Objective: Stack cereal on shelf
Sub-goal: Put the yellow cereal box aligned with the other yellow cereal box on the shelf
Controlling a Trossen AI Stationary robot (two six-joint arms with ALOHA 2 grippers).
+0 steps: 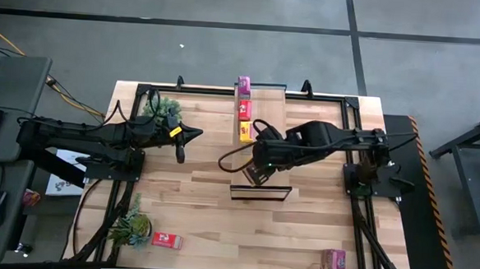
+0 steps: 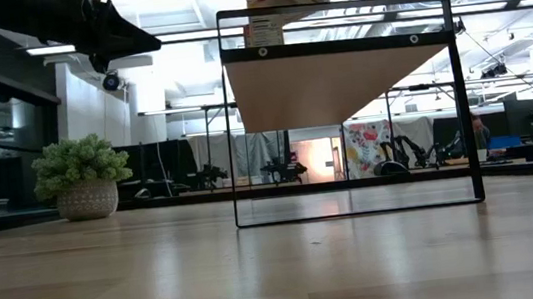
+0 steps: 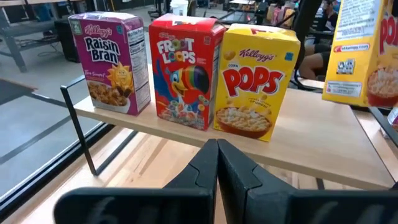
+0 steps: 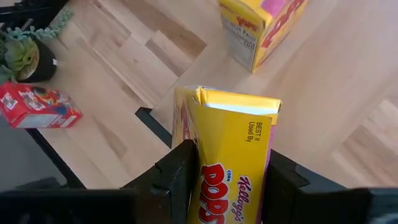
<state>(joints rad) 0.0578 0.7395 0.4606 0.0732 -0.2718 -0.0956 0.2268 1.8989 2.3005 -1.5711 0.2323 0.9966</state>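
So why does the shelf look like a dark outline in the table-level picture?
Low view: bright ceiling lights behind leave the shelf and left hand backlit, nearly silhouetted. Left wrist view: the boxes are evenly lit, print readable. Right wrist view: the yellow box in the right hand is clear.

Left tool is hanging closed toward the surface's left edge; right tool is clamping a box near the middle.

Three cereal boxes in a row on the shelf toward the table's far edge, a fourth box held above the shelf's near end, one box near the front edge beside a potted plant, another at the front right corner, second plant by the far left corner
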